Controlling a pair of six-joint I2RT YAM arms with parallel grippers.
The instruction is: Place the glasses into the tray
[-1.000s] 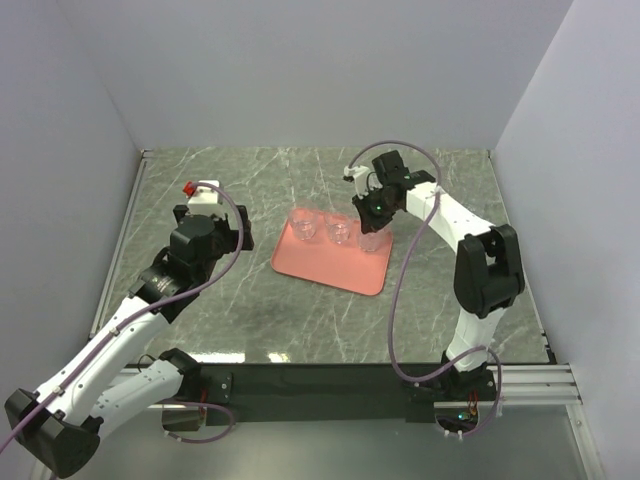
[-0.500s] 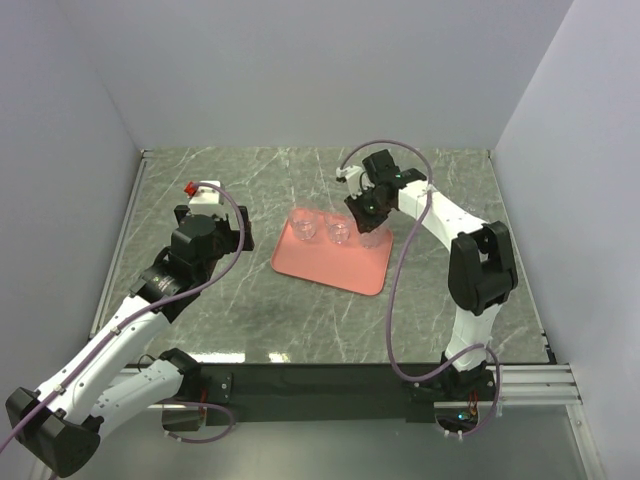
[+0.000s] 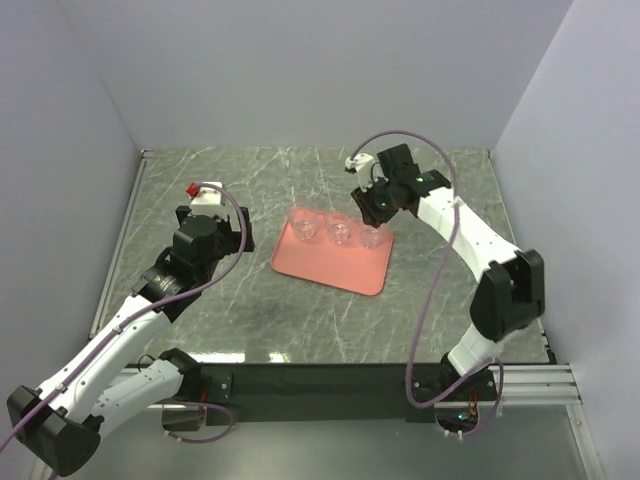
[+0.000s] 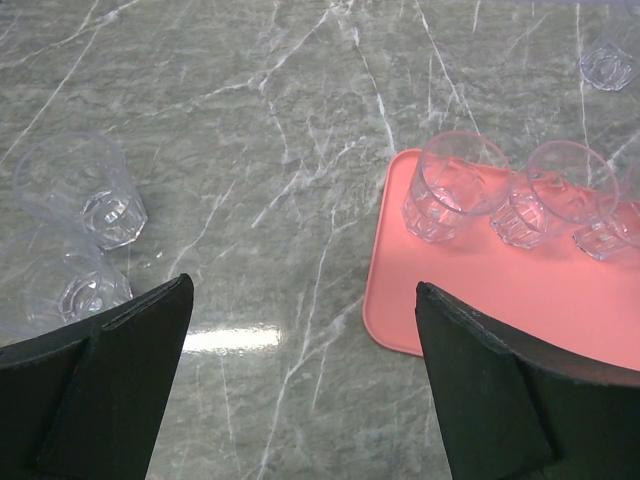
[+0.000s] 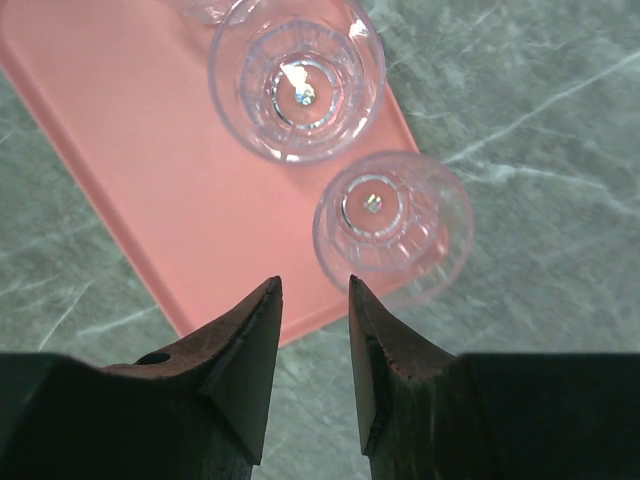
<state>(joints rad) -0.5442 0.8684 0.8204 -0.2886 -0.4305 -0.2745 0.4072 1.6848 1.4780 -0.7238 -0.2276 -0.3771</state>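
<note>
Table [image 3: 300, 330], as I see it from here: tray [image 3: 330, 268] at centre. In the tray, a row along its far edge: left glass [image 3: 303, 224], middle glass [image 3: 340, 233], right glass [image 3: 373, 238] at the far right corner. Left of the tray, well apart from it, on the table: fourth glass [image 4: 85, 190], with fifth glass [image 4: 65, 290] just before it. Behind the tray's right end, on the table: sixth glass [image 4: 608, 62].

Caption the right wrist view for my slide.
Right pincer, open and empty, hovers above two upright glasses near the pink tray edge.

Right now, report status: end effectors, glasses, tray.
Left end effector open, empty. Right end effector open over tray edge. Three glasses in tray, three loose glasses on table. Nothing blocking.
</note>
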